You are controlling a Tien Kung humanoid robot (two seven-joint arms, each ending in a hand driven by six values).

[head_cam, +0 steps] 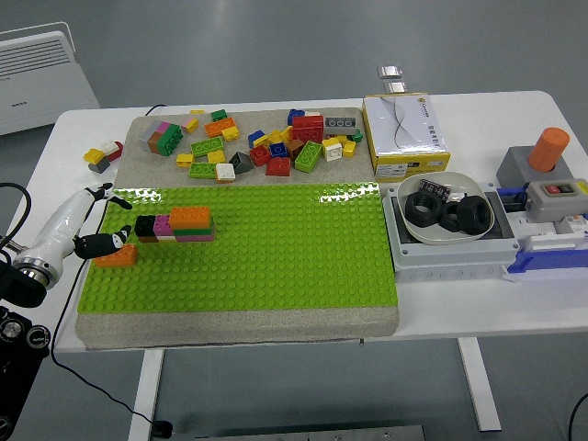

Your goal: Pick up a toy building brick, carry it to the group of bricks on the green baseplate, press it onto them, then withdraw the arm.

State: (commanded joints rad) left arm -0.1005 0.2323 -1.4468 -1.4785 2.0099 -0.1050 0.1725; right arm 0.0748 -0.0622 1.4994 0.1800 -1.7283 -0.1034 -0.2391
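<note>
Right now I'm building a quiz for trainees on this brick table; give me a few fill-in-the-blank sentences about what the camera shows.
1. The lone orange brick under the left hand sits on the ____ baseplate.
2. The top brick of the brick stack is ____.
3. The white bowl holds large ____ nuts.
4. The loose bricks lie ____ the baseplate, toward the table's far edge.

Missing words: green; orange; black; behind

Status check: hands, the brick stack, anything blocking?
Left hand open, empty, at baseplate's left edge. Right arm unseen. Brick stack stands assembled. Lone orange brick beside hand.
</note>
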